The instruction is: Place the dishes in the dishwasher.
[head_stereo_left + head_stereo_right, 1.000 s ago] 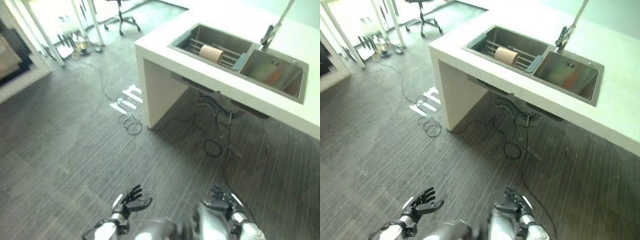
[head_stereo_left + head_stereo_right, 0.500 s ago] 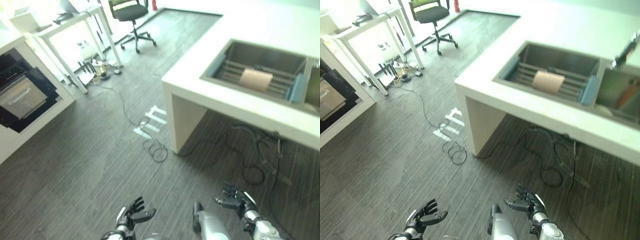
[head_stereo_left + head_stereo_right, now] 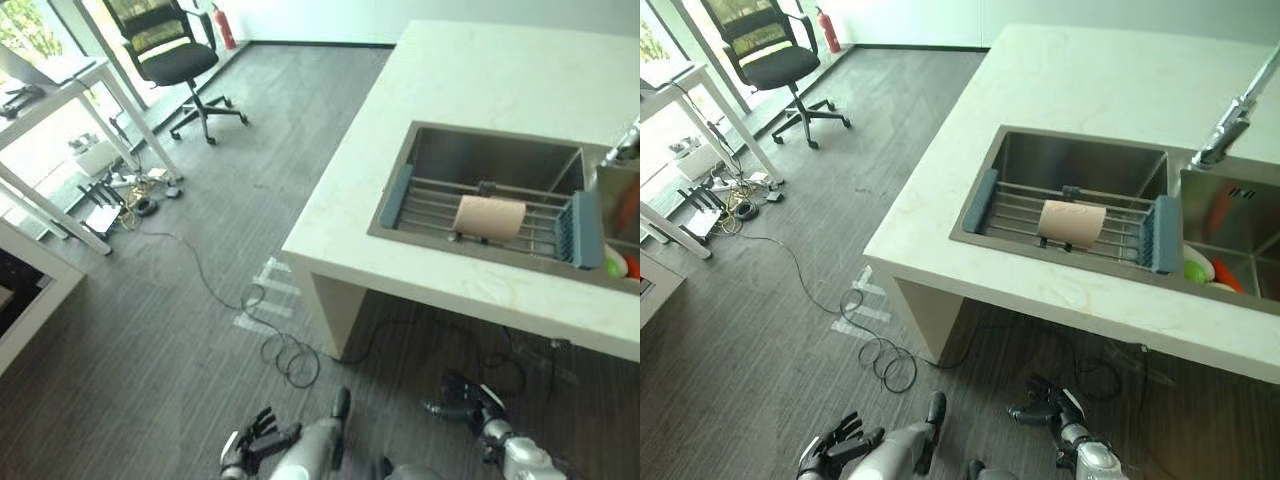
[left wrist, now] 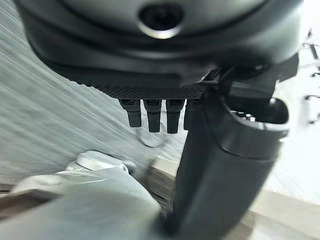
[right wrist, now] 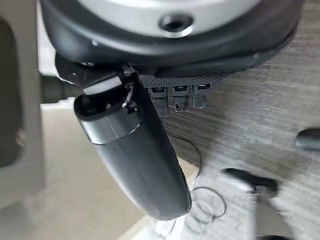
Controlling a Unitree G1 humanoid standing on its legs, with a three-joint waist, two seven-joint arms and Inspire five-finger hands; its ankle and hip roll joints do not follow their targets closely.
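The right-hand basin of the steel double sink [image 3: 1230,215] runs off the right edge, so the green, white and red items [image 3: 1206,269] heaped in its near corner are partly cut and too small to tell apart. The chrome tap [image 3: 1232,112] loses its top at that edge. Far left, a white desk [image 3: 62,82] is cropped, and what lies on it is unreadable.

1. Both eye views look steeply down from head height, far off, sharing the white surface [image 3: 1060,290], its sink [image 3: 480,215], the office chair [image 3: 765,60] and grey floor [image 3: 150,330].
2. The left wrist view sits tight behind the left hand [image 4: 150,90], facing past its fingers at the floor.
3. The right wrist view hugs the right hand [image 5: 130,135], facing the floor beyond it.
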